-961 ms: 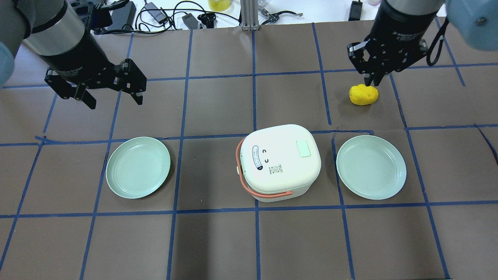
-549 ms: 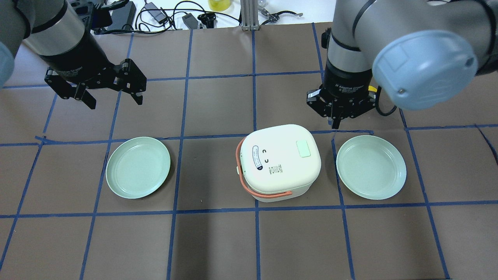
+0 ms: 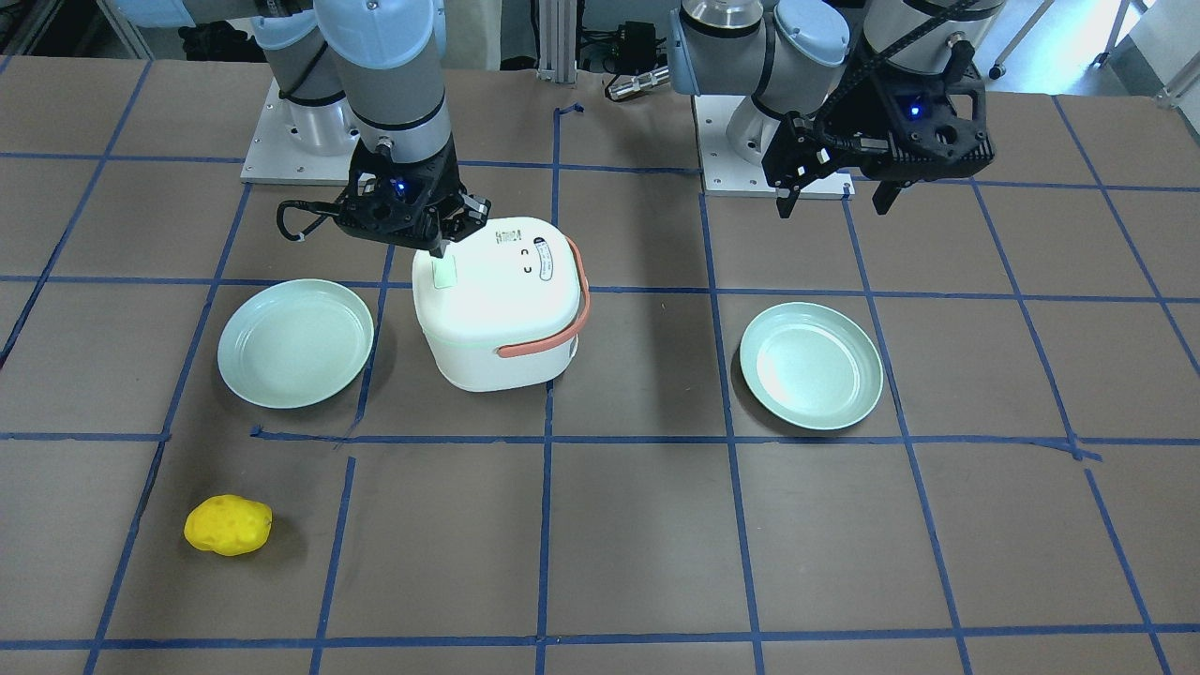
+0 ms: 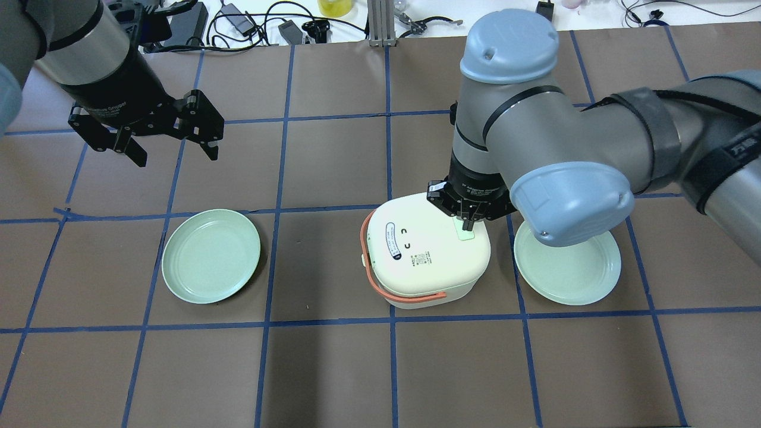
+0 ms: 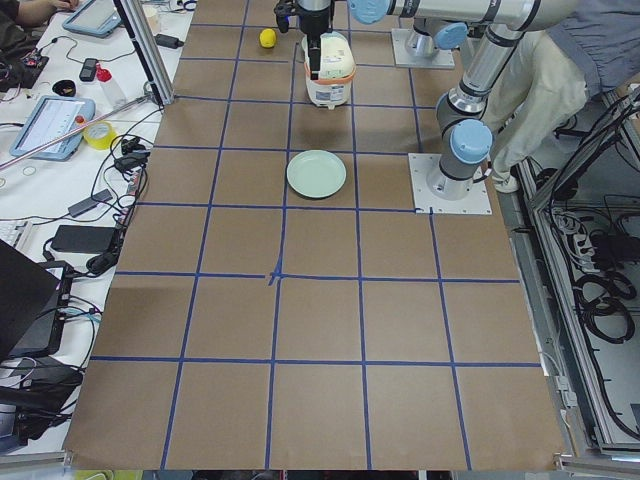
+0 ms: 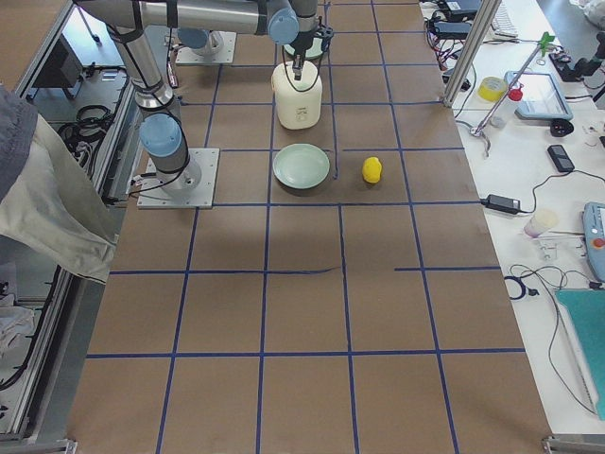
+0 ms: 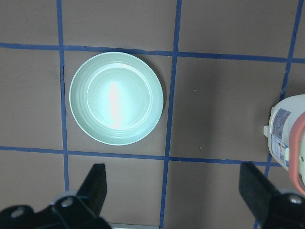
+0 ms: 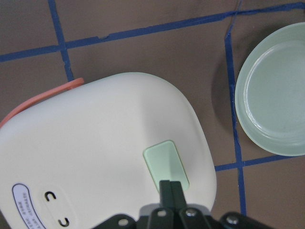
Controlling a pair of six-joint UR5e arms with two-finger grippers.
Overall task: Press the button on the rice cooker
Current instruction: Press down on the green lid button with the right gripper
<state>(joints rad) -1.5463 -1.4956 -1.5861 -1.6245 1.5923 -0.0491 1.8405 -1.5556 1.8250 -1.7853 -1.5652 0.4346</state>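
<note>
The white plastic rice cooker (image 4: 425,261) with an orange handle stands in the middle of the brown table (image 4: 333,374), which has blue tape lines on it. The small pale green button (image 8: 164,160) sits on the right part of the lid, close to the edge. The right gripper (image 8: 170,185) points straight down over that button. Its two fingers are pressed tight together and hold nothing. The tips seem to touch the button, but it is hard to be sure. The left gripper (image 4: 176,157) hangs in the air far to the left, well apart from the cooker. Its fingers are spread wide and hold nothing. One pale green round plate (image 4: 211,255) lies on the table left of the cooker. Another pale green round plate (image 4: 571,273) lies just right of the cooker. A yellow lumpy ball (image 3: 228,525) lies on the far right part of the table, well apart from everything else.
</note>
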